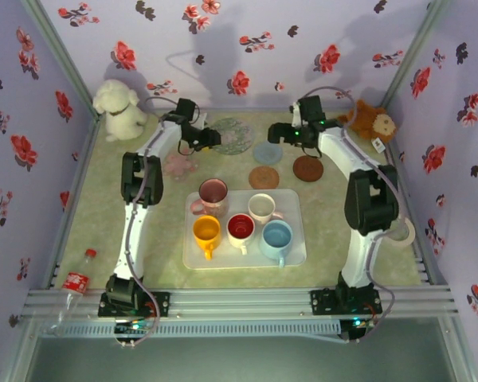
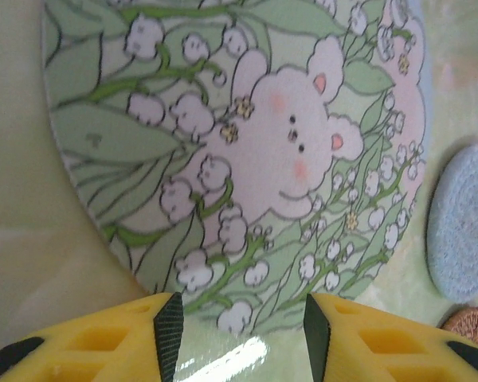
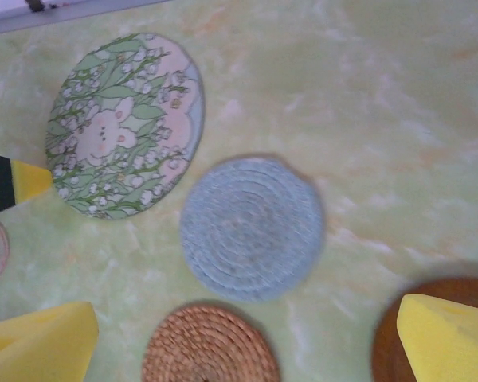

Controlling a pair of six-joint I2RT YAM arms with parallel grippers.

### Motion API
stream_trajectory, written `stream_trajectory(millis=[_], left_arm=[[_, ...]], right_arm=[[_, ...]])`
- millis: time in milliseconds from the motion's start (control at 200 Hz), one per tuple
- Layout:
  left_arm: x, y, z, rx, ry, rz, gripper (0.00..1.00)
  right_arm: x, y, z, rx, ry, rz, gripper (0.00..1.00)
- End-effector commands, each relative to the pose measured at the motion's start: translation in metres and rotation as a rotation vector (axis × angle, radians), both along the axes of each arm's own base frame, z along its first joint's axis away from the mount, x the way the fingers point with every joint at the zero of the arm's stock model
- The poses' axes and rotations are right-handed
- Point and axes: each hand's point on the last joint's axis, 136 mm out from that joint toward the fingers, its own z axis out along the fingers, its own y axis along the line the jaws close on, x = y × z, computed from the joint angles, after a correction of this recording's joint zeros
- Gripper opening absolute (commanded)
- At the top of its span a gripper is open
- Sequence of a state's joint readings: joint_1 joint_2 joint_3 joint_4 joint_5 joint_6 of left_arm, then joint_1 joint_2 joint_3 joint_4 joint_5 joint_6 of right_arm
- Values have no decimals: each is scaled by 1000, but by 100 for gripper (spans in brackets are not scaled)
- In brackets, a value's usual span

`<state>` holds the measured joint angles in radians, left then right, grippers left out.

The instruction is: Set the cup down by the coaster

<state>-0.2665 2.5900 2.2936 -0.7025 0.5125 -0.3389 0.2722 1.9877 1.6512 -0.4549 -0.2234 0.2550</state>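
Several cups stand on the white tray [image 1: 296, 199]: a maroon cup [image 1: 213, 194], a white cup [image 1: 262, 208], a yellow cup [image 1: 207, 232], a red cup [image 1: 240, 228] and a blue cup [image 1: 276, 237]. Behind the tray lie the coasters. My left gripper [image 1: 213, 137] [image 2: 243, 330] hangs low at the near edge of the floral bear coaster [image 1: 235, 135] [image 2: 255, 143], open, with nothing between its fingers. My right gripper [image 1: 275, 135] [image 3: 247, 314] is wide open above the blue woven coaster [image 1: 268, 153] [image 3: 252, 228] and holds nothing.
A tan wicker coaster [image 1: 264, 177] [image 3: 209, 346], a dark brown coaster [image 1: 307, 168] [image 3: 386, 346] and a pink coaster [image 1: 179, 165] lie nearby. A white plush [image 1: 119, 110] and a brown plush [image 1: 373, 121] sit in the back corners. A bottle [image 1: 78, 278] lies at the front left.
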Motion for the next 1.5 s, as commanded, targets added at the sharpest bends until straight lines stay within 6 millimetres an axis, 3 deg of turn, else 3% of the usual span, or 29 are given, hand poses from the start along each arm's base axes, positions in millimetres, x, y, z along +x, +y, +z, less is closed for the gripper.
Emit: stream_trajectory(millis=[0, 135, 365, 590, 855, 1065, 1310, 1495], left_arm=[[-1, 9, 39, 18, -33, 43, 49], [21, 31, 46, 104, -128, 130, 50], [40, 43, 26, 138, -161, 186, 50], [45, 43, 5, 142, -144, 201, 49], [42, 39, -20, 132, -99, 199, 49], [39, 29, -28, 103, -81, 179, 50], [35, 12, -41, 72, -52, 153, 49], [32, 6, -47, 58, -34, 146, 49]], right_arm=[[7, 28, -10, 34, 34, 60, 97], [30, 52, -21, 72, 20, 72, 97], [67, 86, -36, 101, -23, 87, 96], [96, 93, -56, 95, -43, 31, 96], [116, 101, -82, 133, -31, -26, 96], [117, 112, -105, 183, 21, -43, 96], [94, 142, -127, 263, 132, 31, 95], [80, 151, -137, 292, 202, 65, 95]])
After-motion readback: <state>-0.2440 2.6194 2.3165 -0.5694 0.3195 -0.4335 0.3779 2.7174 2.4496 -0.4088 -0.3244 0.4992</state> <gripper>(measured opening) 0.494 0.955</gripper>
